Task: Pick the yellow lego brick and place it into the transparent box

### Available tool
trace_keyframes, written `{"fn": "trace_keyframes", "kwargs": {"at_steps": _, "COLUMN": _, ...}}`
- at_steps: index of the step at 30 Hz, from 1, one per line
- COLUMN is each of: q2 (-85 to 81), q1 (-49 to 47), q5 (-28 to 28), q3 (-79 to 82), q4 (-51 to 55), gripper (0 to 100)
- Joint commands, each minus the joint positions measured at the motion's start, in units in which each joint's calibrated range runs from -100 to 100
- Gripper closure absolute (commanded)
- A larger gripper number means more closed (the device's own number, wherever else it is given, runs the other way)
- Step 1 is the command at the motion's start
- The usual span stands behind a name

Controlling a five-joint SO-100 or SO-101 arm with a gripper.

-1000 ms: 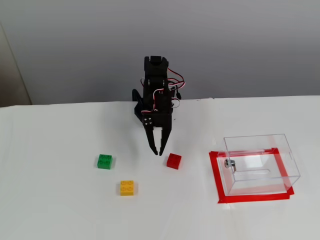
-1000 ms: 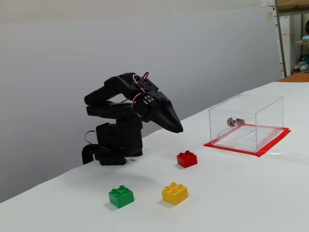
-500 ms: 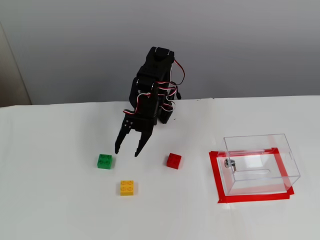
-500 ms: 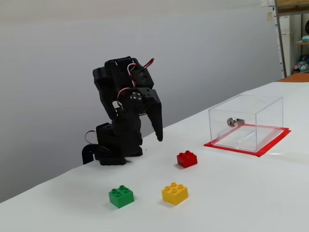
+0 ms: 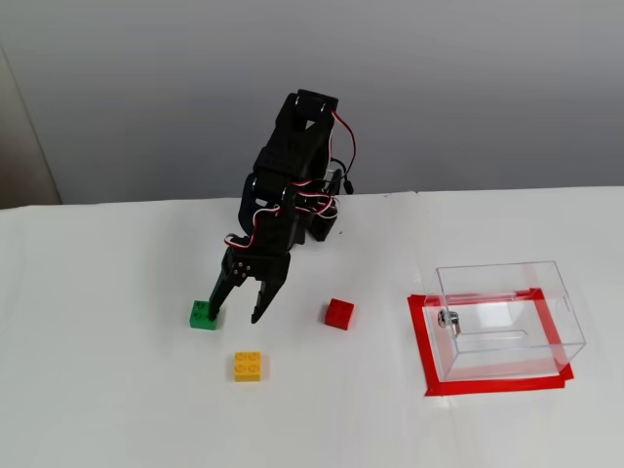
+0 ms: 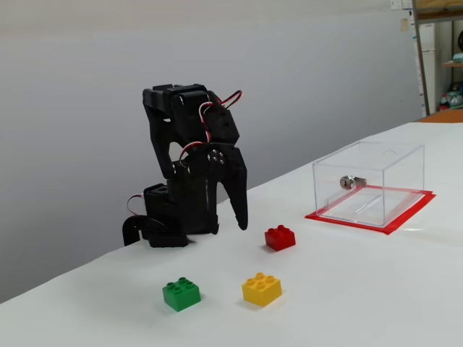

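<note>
The yellow lego brick [image 5: 248, 366] [image 6: 262, 288] lies studs up on the white table, nearer the camera than the arm in both fixed views. My black gripper [image 5: 235, 317] [image 6: 230, 225] points down behind it, open and empty, its jaws spread. Both fingertips are well above and clear of the green brick [image 5: 204, 315]. The transparent box [image 5: 507, 317] [image 6: 369, 181] stands empty at the right, with a small metal fitting on its left wall.
A green brick [image 6: 181, 293] lies left of the yellow one. A red brick [image 5: 339, 313] [image 6: 279, 237] lies between the arm and the box. Red tape [image 5: 492, 385] frames the box's base. The arm's base [image 6: 163, 217] stands at the table's far edge by a grey wall.
</note>
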Motion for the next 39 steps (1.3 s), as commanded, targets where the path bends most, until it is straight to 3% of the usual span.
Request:
{"fn": "trace_keyframes", "kwargs": {"at_steps": 1, "q2": 2.17, "q1": -2.42, "q5": 0.12, "q3": -2.5, "q4": -1.94, "gripper": 74}}
{"fn": "trace_keyframes", "kwargs": {"at_steps": 11, "q2": 7.6, "q1": -7.6, "q5": -1.81, "q3": -2.77, "q4": -1.94, "gripper": 74}}
{"fn": "trace_keyframes", "kwargs": {"at_steps": 25, "q2": 14.9, "q1": -1.61, "q5": -2.85, "q3": -11.54, "q4": -1.85, "gripper": 74}}
{"fn": "trace_keyframes", "kwargs": {"at_steps": 33, "q2": 20.75, "q1": 0.16, "q5": -2.49, "q3": -14.53, "q4": -2.11, "gripper": 56}}
{"fn": "trace_keyframes", "kwargs": {"at_steps": 39, "q2": 22.28, "q1": -0.35, "q5": -2.49, "q3": -16.34, "q4": -1.76, "gripper": 55}}
